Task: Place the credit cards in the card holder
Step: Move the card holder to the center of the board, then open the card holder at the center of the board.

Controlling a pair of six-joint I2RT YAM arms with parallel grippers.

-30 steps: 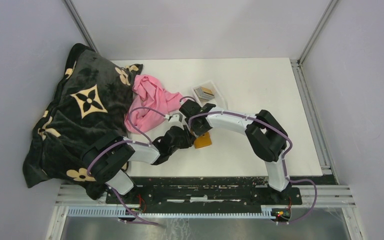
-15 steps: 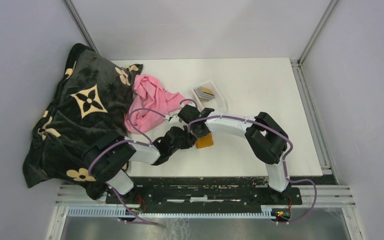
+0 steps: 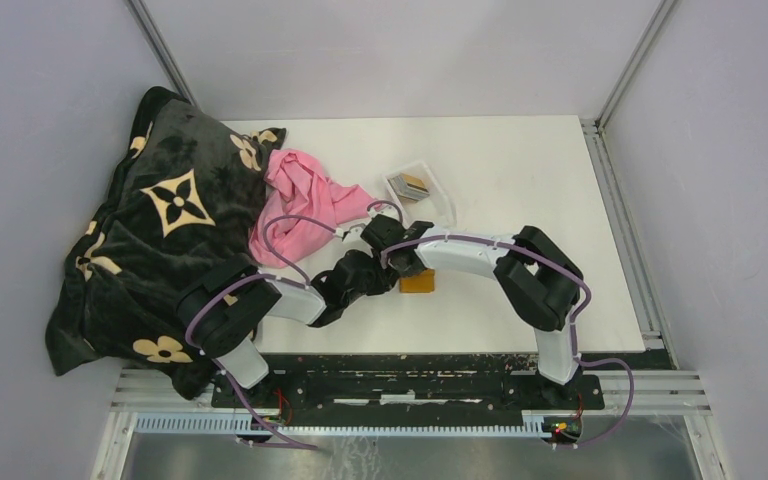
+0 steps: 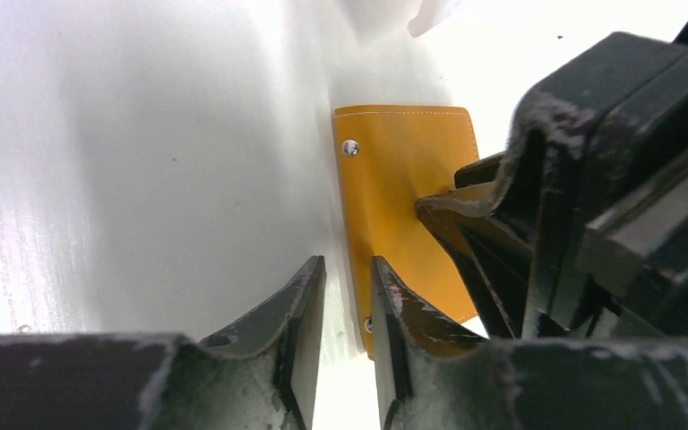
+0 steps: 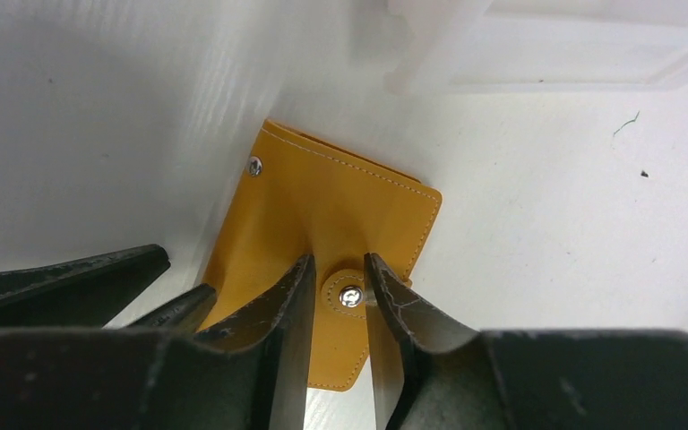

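From above, your two arms meet over the orange card holder [image 3: 418,281], flat on the white table [image 3: 520,170] near its front; the credit cards [image 3: 409,184] sit stacked in a clear plastic tray [image 3: 441,200] further back. Your left wrist view shows smooth stitched leather, the left gripper [image 4: 345,309] straddling its edge. Your right wrist view shows the right gripper [image 5: 340,291] open around the rounded snap tab [image 5: 348,294]

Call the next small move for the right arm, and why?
Probably close the right fingers on the snap tab and pull it open. The card holder lies shut on the table, the tab sits between those fingers, and the left fingers straddle its edge; cards wait in the tray.
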